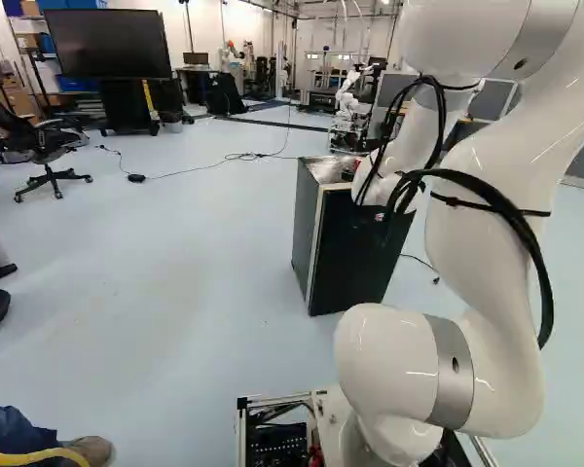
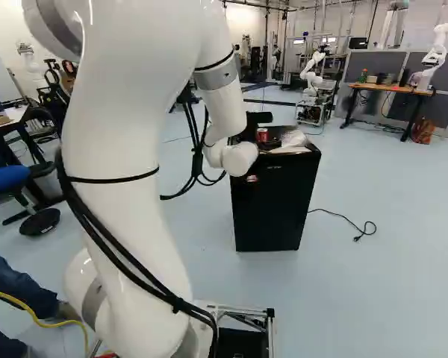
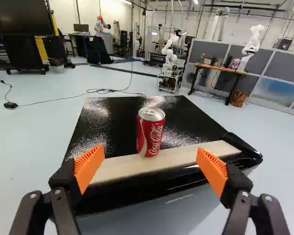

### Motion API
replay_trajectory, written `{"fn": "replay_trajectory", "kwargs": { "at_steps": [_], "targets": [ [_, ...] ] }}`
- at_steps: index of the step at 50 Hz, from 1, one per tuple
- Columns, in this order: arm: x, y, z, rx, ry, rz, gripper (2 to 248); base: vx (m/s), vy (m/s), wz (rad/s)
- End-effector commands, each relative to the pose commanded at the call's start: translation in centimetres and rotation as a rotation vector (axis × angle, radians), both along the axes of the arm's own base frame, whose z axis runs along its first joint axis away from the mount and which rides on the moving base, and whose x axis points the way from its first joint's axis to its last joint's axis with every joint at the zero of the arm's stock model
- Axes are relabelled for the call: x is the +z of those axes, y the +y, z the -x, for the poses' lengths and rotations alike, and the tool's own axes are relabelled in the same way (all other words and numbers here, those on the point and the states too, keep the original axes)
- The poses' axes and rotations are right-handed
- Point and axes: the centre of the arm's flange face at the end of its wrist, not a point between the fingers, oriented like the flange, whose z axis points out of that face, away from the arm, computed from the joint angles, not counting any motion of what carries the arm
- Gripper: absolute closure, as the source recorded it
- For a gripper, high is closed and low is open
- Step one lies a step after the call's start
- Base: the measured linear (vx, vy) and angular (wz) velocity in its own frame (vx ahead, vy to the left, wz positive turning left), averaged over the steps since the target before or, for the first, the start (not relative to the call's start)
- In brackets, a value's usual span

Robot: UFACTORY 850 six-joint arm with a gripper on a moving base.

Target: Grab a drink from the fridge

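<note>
In the right base view my gripper [image 2: 269,145] is partly hidden behind the arm's wrist, at the top of the black fridge [image 2: 275,205]. The wrist view shows the gripper [image 3: 151,159] open, its orange pads wide apart. A red drink can [image 3: 151,132] stands upright on the pale strip along the front of the fridge top [image 3: 117,122], ahead of the gripper and in line with the gap between its fingers. Neither pad touches it. The fridge door [image 3: 171,208] is closed, below the fingers. In the left base view the arm covers part of the fridge [image 1: 350,253].
Another robot [image 2: 312,74] stands beyond the fridge, and one more is by the wooden table [image 2: 392,88]. A cable [image 2: 343,220] lies on the floor beside the fridge. An office chair [image 1: 44,146] and a large screen [image 1: 107,44] are across the room.
</note>
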Motion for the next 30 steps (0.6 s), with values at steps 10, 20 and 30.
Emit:
{"fn": "replay_trajectory", "kwargs": {
  "at_steps": [10, 20, 30],
  "targets": [
    [-0.9, -0.2, -1.1, -0.007, -0.004, -0.007, 3, 0.000, 0.000, 0.000],
    [-1.1, -0.4, -2.3, -0.013, -0.023, -0.008, 3, 0.000, 0.000, 0.000],
    [-1.2, -0.6, -3.5, -0.012, -0.037, -0.006, 3, 0.000, 0.000, 0.000]
  ]
}}
